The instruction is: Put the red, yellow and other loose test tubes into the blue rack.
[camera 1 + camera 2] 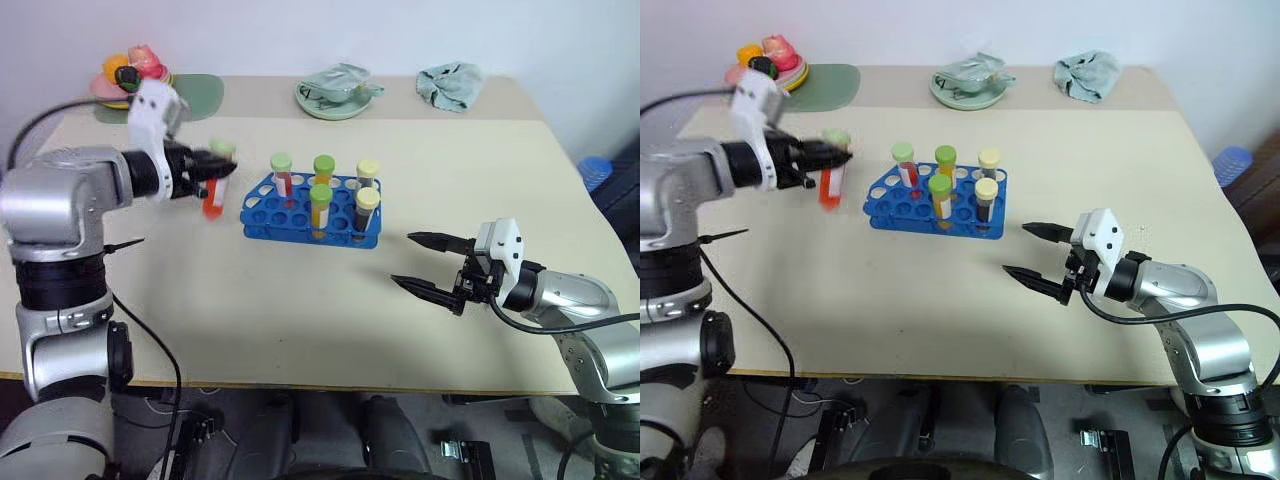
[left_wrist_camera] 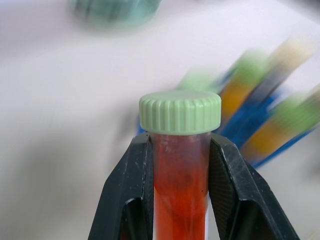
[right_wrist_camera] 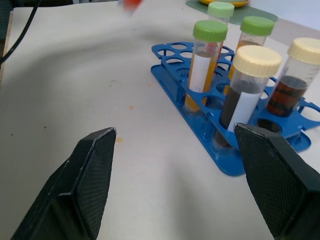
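Observation:
A red-filled test tube with a pale green cap hangs upright above the table, just left of the blue rack. My left gripper is shut on it right below the cap, one finger on each side. The rack holds several capped tubes, some green-topped and some yellow-topped, with orange, red and dark fillings. My right gripper hovers open to the right of the rack and nearer the table's front, pointing toward the rack, with nothing between its fingers.
Along the table's far edge stand a plate of colourful toys on a green mat, a green dish with crumpled wrapping, and a teal cloth. Bare tabletop lies in front of the rack.

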You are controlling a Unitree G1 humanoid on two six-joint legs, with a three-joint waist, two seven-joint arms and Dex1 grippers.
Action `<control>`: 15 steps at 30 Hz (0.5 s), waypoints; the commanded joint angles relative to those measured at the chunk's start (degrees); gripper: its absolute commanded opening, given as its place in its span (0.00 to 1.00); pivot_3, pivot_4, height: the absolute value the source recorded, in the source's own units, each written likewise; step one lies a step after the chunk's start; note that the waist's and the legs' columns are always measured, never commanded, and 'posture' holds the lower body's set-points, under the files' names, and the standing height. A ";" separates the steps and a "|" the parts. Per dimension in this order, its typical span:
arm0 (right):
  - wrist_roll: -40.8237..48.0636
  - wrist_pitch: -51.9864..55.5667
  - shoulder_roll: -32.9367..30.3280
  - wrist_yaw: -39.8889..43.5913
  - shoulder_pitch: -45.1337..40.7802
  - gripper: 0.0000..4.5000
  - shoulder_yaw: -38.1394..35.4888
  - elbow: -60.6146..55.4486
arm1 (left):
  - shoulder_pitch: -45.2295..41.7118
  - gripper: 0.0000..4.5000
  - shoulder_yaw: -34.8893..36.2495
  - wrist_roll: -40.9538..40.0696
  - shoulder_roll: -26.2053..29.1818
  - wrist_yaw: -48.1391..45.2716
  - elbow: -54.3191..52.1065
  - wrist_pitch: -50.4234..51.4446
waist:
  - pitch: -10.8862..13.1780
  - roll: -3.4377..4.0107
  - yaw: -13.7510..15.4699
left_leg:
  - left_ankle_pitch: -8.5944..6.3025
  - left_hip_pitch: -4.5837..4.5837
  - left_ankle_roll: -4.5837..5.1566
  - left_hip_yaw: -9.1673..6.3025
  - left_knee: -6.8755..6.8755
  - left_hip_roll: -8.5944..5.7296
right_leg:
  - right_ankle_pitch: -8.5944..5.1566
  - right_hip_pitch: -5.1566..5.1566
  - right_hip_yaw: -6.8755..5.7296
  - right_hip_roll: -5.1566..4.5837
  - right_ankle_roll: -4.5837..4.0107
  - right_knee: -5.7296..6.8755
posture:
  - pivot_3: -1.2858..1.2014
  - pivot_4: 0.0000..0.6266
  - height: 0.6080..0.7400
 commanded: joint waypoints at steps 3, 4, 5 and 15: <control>-0.12 -0.05 -0.13 -3.26 0.27 0.86 -4.06 0.38 | 11.44 0.20 -2.37 3.45 -12.08 13.51 -11.27 -19.81 | -0.10 0.12 0.12 | 0.00 0.15 0.00 0.05 0.01 -0.01 | 0.01 0.16 0.02 -0.02 0.00 -0.04 | 0.52 0.24 1.00; -0.15 -0.24 -0.36 -3.29 1.00 0.86 -4.61 0.30 | 14.77 0.20 -6.38 5.94 -12.33 14.06 -11.24 -25.69 | -0.09 0.11 0.08 | 0.00 0.17 0.00 0.08 0.00 0.00 | 0.01 0.17 0.05 -0.02 0.00 -0.03 | 0.52 0.24 1.00; -0.13 -0.34 -0.53 -3.31 1.62 0.86 -5.04 0.10 | 17.22 0.20 -9.17 7.78 -12.49 14.89 -11.01 -29.96 | -0.09 0.11 0.11 | 0.00 0.17 0.00 0.09 -0.01 0.01 | 0.02 0.15 0.06 0.01 -0.01 -0.03 | 0.52 0.24 1.00; 0.11 -0.86 -1.31 -4.12 6.21 0.86 -8.69 -2.72 | 22.68 0.20 -13.47 11.87 -15.46 19.74 4.39 -58.88 | -0.08 0.09 0.57 | -0.18 0.15 0.31 0.10 0.00 -0.03 | 0.02 0.16 0.07 -0.02 -0.02 -0.07 | 0.52 0.24 1.00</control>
